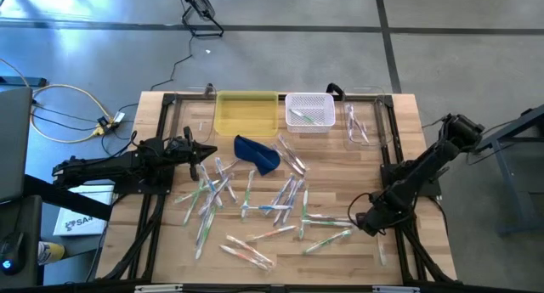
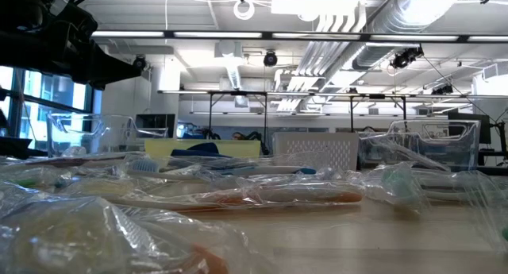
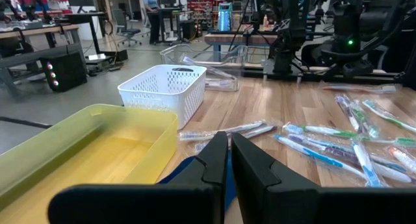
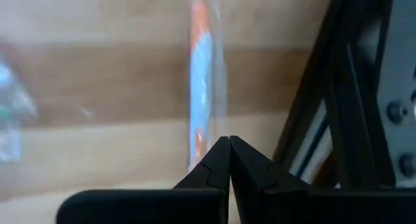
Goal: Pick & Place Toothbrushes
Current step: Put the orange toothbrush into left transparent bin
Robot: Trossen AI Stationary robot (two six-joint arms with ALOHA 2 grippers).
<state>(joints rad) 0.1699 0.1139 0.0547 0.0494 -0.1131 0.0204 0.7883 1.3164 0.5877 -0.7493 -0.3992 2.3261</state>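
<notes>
Here, from above, we see the toothbrushes point(image 1: 255, 200) strewn in clear wrappers across the middle of the wooden table point(image 1: 408, 123), still to be sorted. One already lies in the white basket point(image 1: 309, 112) at the far edge, beside an empty yellow tray point(image 1: 246, 113), which we take as the drop points. A dark blue pouch point(image 1: 258, 154) lies just in front of the tray. The left gripper point(image 1: 204, 150) hangs at the left of the pile, near the pouch; the right gripper point(image 1: 361, 218) sits low at the pile's right edge. A white box point(image 1: 72, 221) left of the table bears dark letters that look like "SA", the rest hidden.

At table level, we see wrapped brushes point(image 2: 262, 196) close to the lens, one with an orange handle, and the basket point(image 2: 316, 151) behind them. No label can be read.

The left wrist view shows its fingers point(image 3: 250, 165) nearly pressed together with nothing between them, pointing over the pouch toward the tray point(image 3: 84, 146) and basket point(image 3: 170, 87).

The right wrist view shows its fingers point(image 4: 250, 165) pressed together and empty, tips just short of an orange-and-blue brush point(image 4: 200, 74) lying on the wood. We judge neither arm has a brush in hand yet.
</notes>
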